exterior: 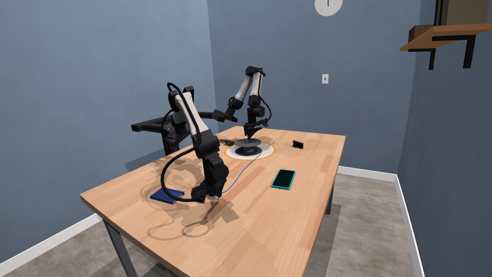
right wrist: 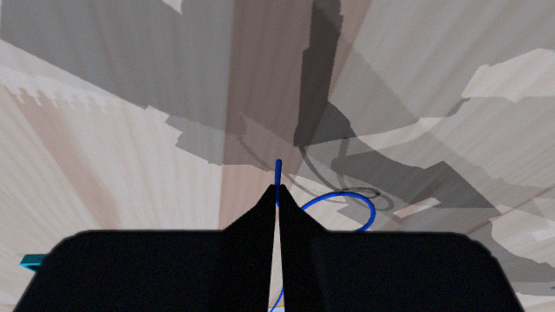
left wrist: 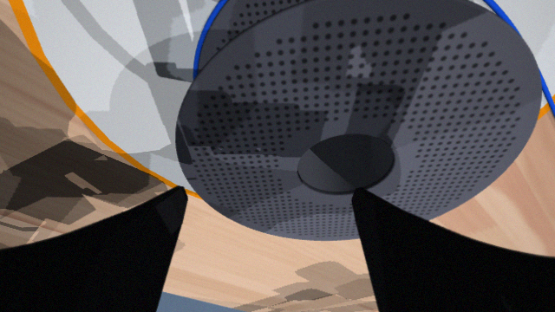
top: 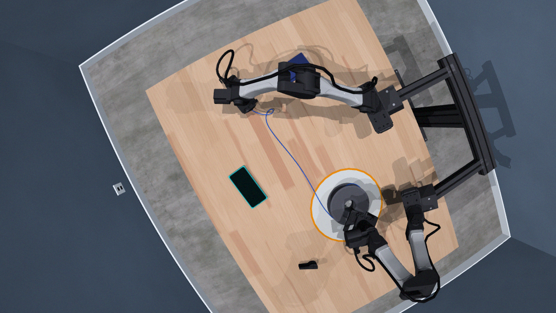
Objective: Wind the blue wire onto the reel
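The dark grey reel point(top: 347, 194) point(exterior: 248, 142) point(left wrist: 460, 108) lies flat inside the orange painted ring point(top: 349, 168) point(exterior: 275, 150) point(left wrist: 76, 107). The blue wire point(top: 299, 168) point(exterior: 244, 169) point(left wrist: 547, 93) point(right wrist: 373, 212) leaves the reel and runs across the table to a small loop near my right gripper. How many turns are wound is hidden. My left gripper point(top: 349, 207) point(exterior: 249, 137) point(left wrist: 270, 191) is open over the upper flange, one fingertip beside the hub hole and one outside the rim. My right gripper point(right wrist: 277, 189) is shut on the wire near its free end, low over the table.
A teal-edged phone point(top: 247, 186) point(exterior: 283, 179) lies apart from the wire. A small black object point(top: 308, 265) point(exterior: 298, 144) lies beyond the ring. A dark blue book point(top: 299, 60) point(exterior: 165, 195) lies under the right arm.
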Tool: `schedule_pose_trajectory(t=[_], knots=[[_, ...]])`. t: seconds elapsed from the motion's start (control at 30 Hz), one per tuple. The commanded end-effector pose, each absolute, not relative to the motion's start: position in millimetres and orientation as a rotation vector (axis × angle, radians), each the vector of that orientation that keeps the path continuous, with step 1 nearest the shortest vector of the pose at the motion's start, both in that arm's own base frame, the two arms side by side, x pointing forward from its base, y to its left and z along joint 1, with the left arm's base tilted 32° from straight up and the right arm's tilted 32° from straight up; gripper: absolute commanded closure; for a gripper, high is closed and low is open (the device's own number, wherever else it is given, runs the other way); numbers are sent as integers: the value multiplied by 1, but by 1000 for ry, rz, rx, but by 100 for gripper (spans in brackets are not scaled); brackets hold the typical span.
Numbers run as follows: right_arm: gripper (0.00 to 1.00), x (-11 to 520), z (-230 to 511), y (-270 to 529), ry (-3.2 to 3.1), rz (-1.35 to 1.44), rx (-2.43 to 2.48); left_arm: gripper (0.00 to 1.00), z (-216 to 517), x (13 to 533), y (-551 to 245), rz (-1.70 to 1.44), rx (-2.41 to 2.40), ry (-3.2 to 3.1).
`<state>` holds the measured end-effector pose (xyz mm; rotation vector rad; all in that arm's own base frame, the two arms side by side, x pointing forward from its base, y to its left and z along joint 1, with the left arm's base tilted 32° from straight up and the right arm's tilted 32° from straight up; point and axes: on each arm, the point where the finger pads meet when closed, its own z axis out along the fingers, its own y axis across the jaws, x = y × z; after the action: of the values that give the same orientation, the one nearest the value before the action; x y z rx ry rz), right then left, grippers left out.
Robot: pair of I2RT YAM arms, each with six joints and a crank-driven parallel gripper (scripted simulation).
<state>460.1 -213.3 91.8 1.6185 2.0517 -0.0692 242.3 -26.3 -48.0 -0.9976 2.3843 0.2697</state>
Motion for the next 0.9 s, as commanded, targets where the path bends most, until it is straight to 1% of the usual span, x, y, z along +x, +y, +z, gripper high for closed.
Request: schedule_pose_trajectory(t=[0.0,0.03,0.07,0.27,0.53,0.6,0.63,0.87], knots=[[100,464,104,-216,2019,-53,1605,3,-43,250,-21,360,-648,2539],[100,464,104,-216,2019,-53,1605,3,-43,250,-21,360,-648,2539],[100,464,104,-215,2019,-53,1605,3,-42,253,-22,406,-478,2591],[100,463,102,-214,2019,-53,1605,3,-31,279,-27,515,-53,2655],[100,463,102,-213,2020,-54,1603,3,-30,304,-55,631,571,2634],[100,463,102,-213,2020,-54,1603,3,-30,304,-55,631,571,2634],[100,463,102,-213,2020,-54,1603,3,-30,306,-58,664,786,2605],[100,464,104,-213,2020,-54,1603,3,-36,319,-88,760,1362,2459]])
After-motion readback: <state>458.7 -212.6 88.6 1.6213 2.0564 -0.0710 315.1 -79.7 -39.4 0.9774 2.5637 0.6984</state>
